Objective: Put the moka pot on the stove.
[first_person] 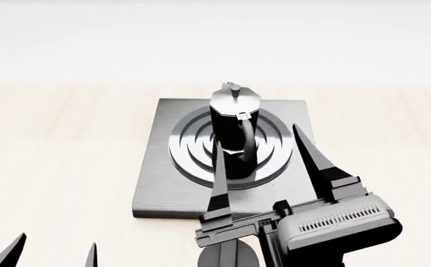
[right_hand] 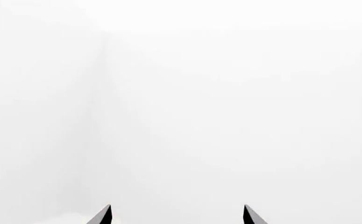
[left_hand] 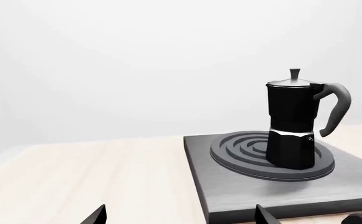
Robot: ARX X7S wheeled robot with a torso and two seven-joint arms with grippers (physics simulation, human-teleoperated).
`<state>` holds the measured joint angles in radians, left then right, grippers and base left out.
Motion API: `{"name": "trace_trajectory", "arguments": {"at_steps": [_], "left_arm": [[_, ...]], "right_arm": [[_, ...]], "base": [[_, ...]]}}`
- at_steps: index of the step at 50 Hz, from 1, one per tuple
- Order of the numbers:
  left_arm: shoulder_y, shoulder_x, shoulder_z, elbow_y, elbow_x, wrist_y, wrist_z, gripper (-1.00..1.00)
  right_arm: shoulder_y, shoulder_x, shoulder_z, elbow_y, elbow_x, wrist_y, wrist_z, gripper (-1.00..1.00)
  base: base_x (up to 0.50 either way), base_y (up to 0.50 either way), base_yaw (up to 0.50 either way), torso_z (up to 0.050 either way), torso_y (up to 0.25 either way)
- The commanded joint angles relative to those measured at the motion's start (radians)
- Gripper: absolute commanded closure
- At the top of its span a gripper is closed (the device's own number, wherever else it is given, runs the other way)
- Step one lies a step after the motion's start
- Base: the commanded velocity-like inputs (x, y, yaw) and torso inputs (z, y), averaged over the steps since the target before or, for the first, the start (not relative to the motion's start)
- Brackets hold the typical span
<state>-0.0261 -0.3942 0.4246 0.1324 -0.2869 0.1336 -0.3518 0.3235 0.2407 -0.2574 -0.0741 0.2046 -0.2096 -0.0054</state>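
The moka pot (first_person: 234, 125) stands upright on the stove (first_person: 172, 186), on the raised burner rings (first_person: 193, 150) at the plate's centre. In the head view it sits just above the middle of the frame, its silver-grey lid and small knob toward the top and its curved black handle turned down toward the camera. In the left wrist view the moka pot (left_hand: 293, 123) appears at the right of the frame, on the right part of the burner rings (left_hand: 243, 149), handle pointing to the right edge; the stove (left_hand: 230, 196) fills the lower right corner and rests on a pale wooden table (left_hand: 87, 177).

The right gripper (first_person: 262, 153) fills the lower right of the head view. Its two long dark fingers (first_person: 319, 161) are spread wide and hold nothing; one finger overlaps the left edge of the pot's lower body in this view, and whether it touches cannot be told. The right wrist view shows only the two finger tips, well apart at the bottom edge, against a blank white background.

The left gripper (first_person: 52, 253) shows as two dark tips in the lower left corner of the head view, well apart from the stove, over the table (first_person: 59, 167). Its tips stand apart with nothing between them, as they do at the bottom edge of the left wrist view
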Motion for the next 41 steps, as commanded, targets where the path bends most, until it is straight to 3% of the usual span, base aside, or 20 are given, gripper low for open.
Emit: {"name": "trace_trajectory", "arguments": {"at_steps": [1, 41], "left_arm": [[-0.001, 0.0, 0.002, -0.003, -0.001, 0.002, -0.002, -1.0], [-0.005, -0.006, 0.01, -0.003, -0.004, 0.0, -0.005, -1.0]], "right_arm": [[-0.048, 0.024, 0.0, -0.096, -0.017, 0.001, 0.026, -1.0], [-0.154, 0.085, 0.055, -0.251, -0.032, -0.016, 0.098, -1.0]], "base": [[0.0, 0.0, 0.0, 0.0, 0.0], [0.0, 0.0, 0.0, 0.0, 0.0]]}}
